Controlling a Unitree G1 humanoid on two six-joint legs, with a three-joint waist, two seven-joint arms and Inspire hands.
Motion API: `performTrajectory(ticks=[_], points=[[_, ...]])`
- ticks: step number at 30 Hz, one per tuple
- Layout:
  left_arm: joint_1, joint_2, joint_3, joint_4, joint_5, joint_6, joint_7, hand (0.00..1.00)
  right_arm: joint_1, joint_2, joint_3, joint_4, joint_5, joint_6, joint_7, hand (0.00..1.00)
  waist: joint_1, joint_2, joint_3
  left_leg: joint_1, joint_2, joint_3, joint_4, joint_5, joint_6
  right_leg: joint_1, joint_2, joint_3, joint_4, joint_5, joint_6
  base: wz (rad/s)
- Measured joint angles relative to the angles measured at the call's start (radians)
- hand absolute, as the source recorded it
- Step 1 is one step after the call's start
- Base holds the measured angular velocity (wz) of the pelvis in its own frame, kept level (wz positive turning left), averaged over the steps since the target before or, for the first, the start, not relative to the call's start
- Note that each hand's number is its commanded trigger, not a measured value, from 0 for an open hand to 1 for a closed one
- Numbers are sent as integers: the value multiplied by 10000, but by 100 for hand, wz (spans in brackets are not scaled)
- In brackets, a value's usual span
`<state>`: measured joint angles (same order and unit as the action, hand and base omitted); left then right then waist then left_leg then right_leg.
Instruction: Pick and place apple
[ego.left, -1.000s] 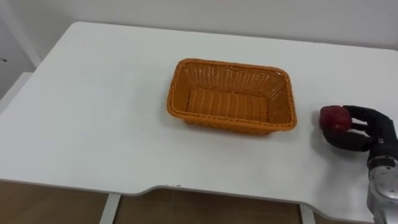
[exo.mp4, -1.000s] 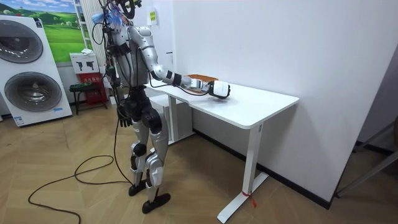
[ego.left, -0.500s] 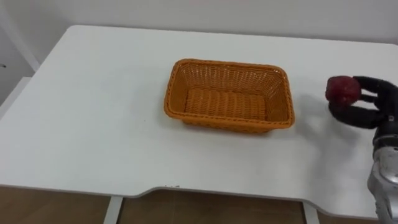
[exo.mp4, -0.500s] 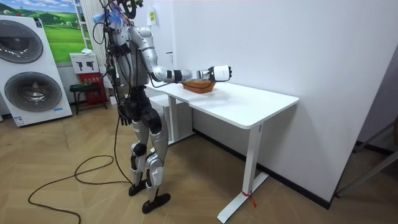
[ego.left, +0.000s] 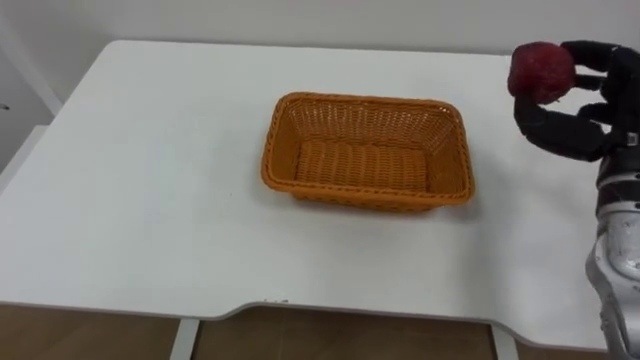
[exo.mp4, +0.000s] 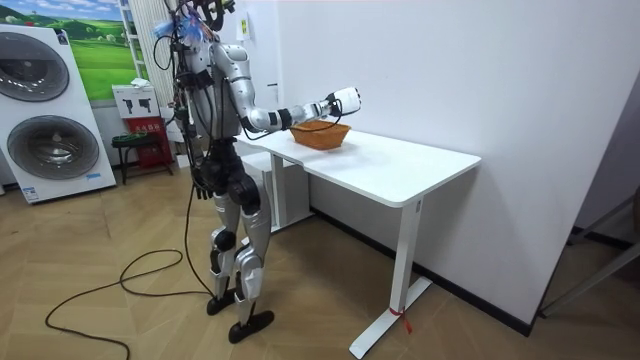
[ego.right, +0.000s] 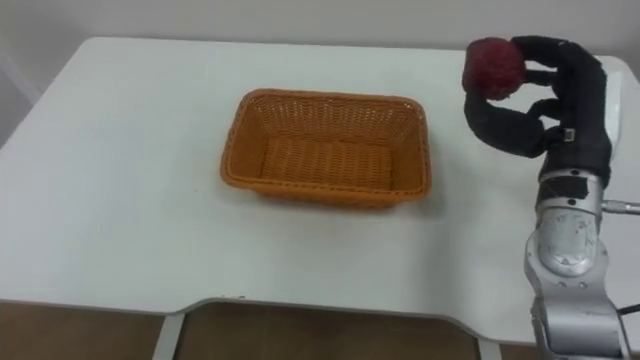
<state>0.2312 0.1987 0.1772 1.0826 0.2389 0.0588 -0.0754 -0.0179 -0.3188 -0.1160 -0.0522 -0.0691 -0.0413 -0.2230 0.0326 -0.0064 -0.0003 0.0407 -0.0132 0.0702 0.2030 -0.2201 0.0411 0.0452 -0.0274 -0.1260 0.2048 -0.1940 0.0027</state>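
High over the right side of the table (ego.left: 150, 190) I hold the apple (ego.left: 540, 70) — dark red, round, dull-skinned — in my right hand (ego.right: 545, 105), with fingers and thumb curled round it and the forearm angled up. To its left and apart from it sits the orange wicker basket (ego.left: 362, 99) — bare white table surrounds it. My left hand (exo.mp4: 201, 186) hangs by my hip.

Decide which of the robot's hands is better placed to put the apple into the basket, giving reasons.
Right. The right hand holds the red apple, raised just right of the orange wicker basket; the left hand hangs at the robot's side.
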Motion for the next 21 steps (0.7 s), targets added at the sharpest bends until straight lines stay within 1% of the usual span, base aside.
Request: performTrajectory(ticks=[2, 6, 8, 10, 11, 12, 13, 14, 17, 21], points=[[-55, 0, -72, 0, 68, 2, 13, 0, -3, 0, 415, -415, -639, -2, 400, 100, 31, -59, -38, -78, 10, -19, 0, 8, -7, -98, 0, -3, -1, 0, 0, 0], [-133, 0, -373, -1, 78, 2, 76, 0, -5, -1, 898, -630, -797, -1, 883, 100, 75, -207, -98, -107, 18, -99, -1, 10, -7, -84, -16, -66, -30, 0, 0, 6], [-187, 1, -493, 38, 74, -13, 90, 0, -7, -1, 1133, -811, -806, -2, 1148, 100, 129, -277, -74, -106, 15, -174, 0, 11, -6, -38, -24, -108, -67, 3, -1, 7], [-265, -3, -685, 214, 75, -24, 206, 0, -6, -1, 1244, -830, -823, -4, 1312, 100, 225, -290, -66, -89, 8, -181, 8, 11, -6, 63, -23, -116, -216, 35, 18, 2], [-302, -3, -817, 296, 73, -27, 235, 0, -6, -1, 1273, -830, -853, -4, 1421, 63, 252, -264, -43, -93, 9, -195, 13, 11, -5, 71, -22, -127, -214, 45, 20, 4], [-333, -5, -833, 352, 73, -30, 235, 0, -6, 0, 1280, -830, -872, -4, 1464, 6, 263, -253, -33, -101, 8, -202, 13, 11, -5, 71, -23, -132, -214, 45, 20, 4], [-395, -7, -837, 388, 63, -27, 234, 0, -9, -1, 1290, -832, -877, -4, 1578, 0, 269, -231, 5, -118, 9, -213, 16, 11, -5, 70, -22, -139, -210, 46, 19, 4], [-432, -7, -839, 393, 50, -27, 234, 0, -8, -1, 1297, -831, -880, -4, 1686, 0, 271, -184, 40, -117, 11, -218, 15, 10, -5, 69, -22, -138, -207, 47, 18, 3], [-443, -13, -839, 426, 59, -28, 249, 0, -8, -1, 1316, -831, -895, -4, 1862, 0, 270, -75, 112, -142, 12, -222, -2, 10, -5, 56, -16, -146, -197, 47, 17, 0], [-504, -19, -837, 429, 47, -34, 264, 0, -9, 2, 1324, -833, -962, -13, 1936, 0, 266, -64, 97, -154, 10, -215, -25, 9, -5, 52, -8, -163, -200, 47, 18, 0]])
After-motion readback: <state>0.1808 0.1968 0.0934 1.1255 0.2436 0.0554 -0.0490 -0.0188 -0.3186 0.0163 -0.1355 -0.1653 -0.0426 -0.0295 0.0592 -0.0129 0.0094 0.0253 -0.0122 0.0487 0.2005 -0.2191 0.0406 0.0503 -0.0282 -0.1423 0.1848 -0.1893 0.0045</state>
